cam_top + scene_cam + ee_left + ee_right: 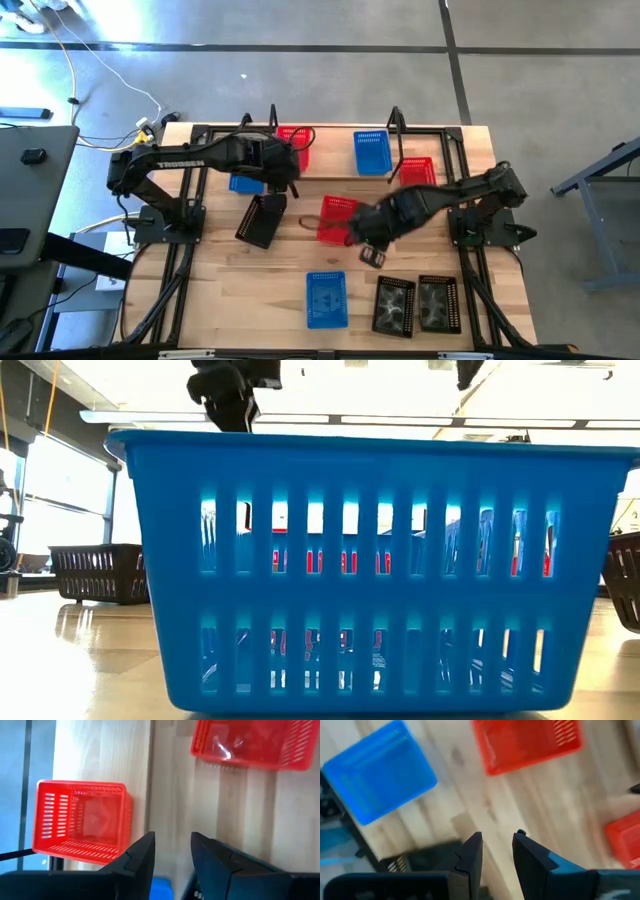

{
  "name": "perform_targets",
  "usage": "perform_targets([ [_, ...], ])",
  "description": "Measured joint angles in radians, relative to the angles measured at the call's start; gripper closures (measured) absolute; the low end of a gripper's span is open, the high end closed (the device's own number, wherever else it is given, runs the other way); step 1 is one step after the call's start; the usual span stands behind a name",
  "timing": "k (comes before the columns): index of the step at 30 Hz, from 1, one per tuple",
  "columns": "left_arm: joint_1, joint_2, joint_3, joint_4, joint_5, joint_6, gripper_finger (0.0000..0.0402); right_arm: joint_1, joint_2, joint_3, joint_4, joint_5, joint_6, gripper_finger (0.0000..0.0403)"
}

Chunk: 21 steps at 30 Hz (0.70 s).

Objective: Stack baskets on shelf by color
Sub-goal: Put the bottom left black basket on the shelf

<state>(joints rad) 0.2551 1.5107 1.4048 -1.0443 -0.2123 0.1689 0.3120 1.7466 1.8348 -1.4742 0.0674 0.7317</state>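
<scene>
Left claw [283,172] hovers at eleven o'clock with fingers apart and empty, just short of the red basket [293,146] standing on the shelf [340,128] at twelve. Right claw [372,252], also parted and empty, hangs at the counter [220,290] centre beside a loose red basket [335,218]. Best play, I'd say: drop squarely over that basket's rim, pinch one wall, then lift level toward the shelved red.

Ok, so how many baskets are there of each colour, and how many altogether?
Red baskets: 3
Blue baskets: 3
Black baskets: 3
Total: 9
</scene>
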Motion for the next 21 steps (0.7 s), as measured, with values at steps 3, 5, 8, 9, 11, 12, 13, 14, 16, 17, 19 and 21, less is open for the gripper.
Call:
perform_targets([
  [3, -0.029, -0.012, 0.0, -0.009, 0.001, -0.046, 0.0286, 0.063, 0.0, -0.005, 0.001, -0.018, 0.033, 0.0308],
  [5, -0.05, -0.014, 0.0, -0.01, 0.004, -0.077, 0.0286, 0.105, 0.0, -0.005, 0.016, -0.024, 0.05, 0.0308],
  [8, -0.074, -0.013, 0.0, -0.023, 0.022, -0.117, 0.0286, 0.164, 0.0, -0.005, 0.043, -0.045, 0.072, 0.0308],
  [9, -0.08, -0.013, 0.0, -0.027, 0.031, -0.132, 0.0286, 0.182, 0.0, -0.005, 0.042, -0.053, 0.079, 0.0308],
  [11, -0.094, -0.013, 0.0, -0.038, 0.047, -0.162, 0.0286, 0.221, 0.0, -0.005, 0.043, -0.058, 0.093, 0.0308],
  [12, -0.101, -0.013, 0.0, -0.04, 0.054, -0.178, 0.0286, 0.241, 0.0, -0.005, 0.043, -0.052, 0.103, 0.0308],
  [13, -0.109, -0.013, 0.0, -0.038, 0.058, -0.194, 0.0286, 0.258, 0.0, -0.005, 0.043, -0.044, 0.11, 0.0308],
  [14, -0.117, -0.013, 0.0, -0.038, 0.062, -0.208, 0.0286, 0.275, 0.0, -0.005, 0.043, -0.042, 0.12, 0.0308],
  [16, -0.133, -0.013, 0.0, -0.038, 0.071, -0.231, 0.0286, 0.306, 0.0, -0.005, 0.043, -0.042, 0.143, 0.0304],
  [17, -0.142, -0.013, 0.0, -0.038, 0.075, -0.244, 0.0286, 0.32, 0.0, -0.005, 0.044, -0.041, 0.159, 0.03],
  [19, -0.158, -0.013, 0.0, -0.038, 0.077, -0.266, 0.0286, 0.346, 0.0, -0.005, 0.048, -0.041, 0.194, 0.0287],
  [21, -0.175, -0.013, 0.0, -0.038, 0.078, -0.284, 0.0286, 0.372, 0.0, -0.005, 0.059, -0.034, 0.219, 0.0271],
])
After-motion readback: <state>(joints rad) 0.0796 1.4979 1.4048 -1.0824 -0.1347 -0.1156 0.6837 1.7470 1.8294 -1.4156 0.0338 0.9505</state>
